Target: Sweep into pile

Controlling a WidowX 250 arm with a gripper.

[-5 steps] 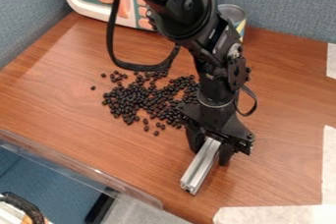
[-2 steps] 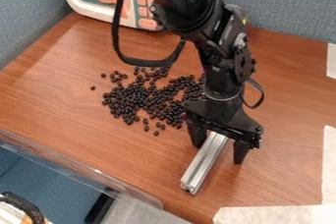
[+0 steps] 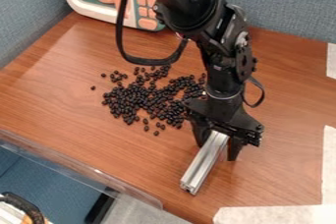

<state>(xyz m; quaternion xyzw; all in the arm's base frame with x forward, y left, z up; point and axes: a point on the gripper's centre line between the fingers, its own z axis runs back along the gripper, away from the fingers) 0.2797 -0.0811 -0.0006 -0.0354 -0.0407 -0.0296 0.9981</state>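
Observation:
The black gripper (image 3: pixel 218 144) is low over the right of the table's middle, its fingers on either side of the upper end of a silver metal bar (image 3: pixel 205 161), and looks shut on it. The bar lies slanted, its free end toward the front edge. To the left, dark beans (image 3: pixel 134 98) are spread in a loose, irregular patch on the wooden table (image 3: pixel 78 125), with a few stray ones around it. The arm hides part of the area at the patch's right side.
A toy microwave (image 3: pixel 148 12) stands at the back left against the blue partition (image 3: pixel 289 7). Pale sheets (image 3: pixel 275 215) lie at the front right and right edges. A clear plastic strip (image 3: pixel 78 164) runs along the front left edge.
The gripper has shifted slightly right; its fingers spread apart around the bar and then came closer together again. The can behind the arm is now hidden. Bar and beans have not visibly moved.

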